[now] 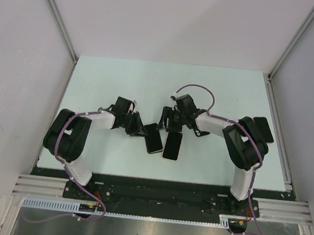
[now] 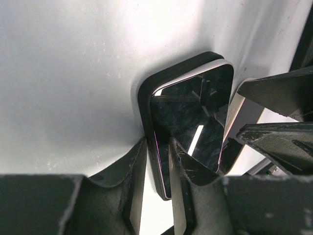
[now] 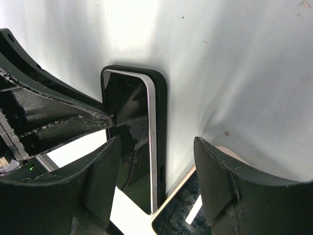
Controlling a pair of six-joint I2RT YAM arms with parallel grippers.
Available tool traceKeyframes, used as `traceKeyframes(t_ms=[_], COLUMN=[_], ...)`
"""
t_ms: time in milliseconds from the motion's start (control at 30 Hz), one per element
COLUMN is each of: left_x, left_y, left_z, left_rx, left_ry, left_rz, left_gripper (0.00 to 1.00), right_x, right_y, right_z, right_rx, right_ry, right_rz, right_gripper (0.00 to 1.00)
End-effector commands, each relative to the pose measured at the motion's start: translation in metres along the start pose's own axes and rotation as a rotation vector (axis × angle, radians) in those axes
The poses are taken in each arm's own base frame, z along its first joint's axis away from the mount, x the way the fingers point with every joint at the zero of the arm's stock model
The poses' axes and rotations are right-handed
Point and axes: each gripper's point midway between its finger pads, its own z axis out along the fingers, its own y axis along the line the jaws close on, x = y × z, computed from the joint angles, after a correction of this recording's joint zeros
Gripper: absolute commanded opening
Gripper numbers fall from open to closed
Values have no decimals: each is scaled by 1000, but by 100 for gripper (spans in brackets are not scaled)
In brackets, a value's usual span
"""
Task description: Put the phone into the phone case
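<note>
**Phone pinched by the left jaws, lying in the black case**

Nearest the arms' bases, just to the right of the phone case, a second handset with a dark screen and a pale rim lies flat on the table. Its near end reaches slightly closer to the bases than the case does.

The case is black and rests on the table at a slight angle. The phone lies in it, glossy screen up. The case's rim wraps the phone's far end and one long side. On that side the phone's pale edge band shows above the rim, and I cannot tell whether the phone is fully seated.

The left jaws come in from the case's left. They are closed to a narrow gap on the phone's long edge nearer its far corner, one finger on the screen and the other outside the edge.

Just beyond the case's right side, the right jaws stand wide apart. A corner of the second handset lies low in the gap, and I cannot tell whether either finger touches it.

Beyond the case lies bare table.
</note>
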Motion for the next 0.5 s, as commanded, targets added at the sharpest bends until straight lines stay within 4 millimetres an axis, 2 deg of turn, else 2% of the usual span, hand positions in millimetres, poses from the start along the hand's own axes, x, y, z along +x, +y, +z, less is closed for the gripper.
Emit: traceKeyframes(t_ms=[0, 133, 300, 367, 467], left_x=[14, 17, 24, 27, 31], left_y=[27, 23, 16, 13, 8], left_z=[8, 9, 9, 8, 6], left_rx=[-100, -74, -13, 13, 48], left_ry=[49, 60, 77, 81, 94], left_rz=[-24, -27, -35, -33, -27], left_gripper=[31, 29, 28, 27, 26], right_x=[5, 16, 34, 37, 29], right_y=[8, 8, 20, 29, 41], right_z=[4, 13, 22, 21, 19], right_rx=[-25, -36, -120, -180, -266], right_ry=[10, 47, 118, 142, 138], right_rz=[-35, -38, -21, -12, 14], right_gripper=[66, 66, 66, 66, 66])
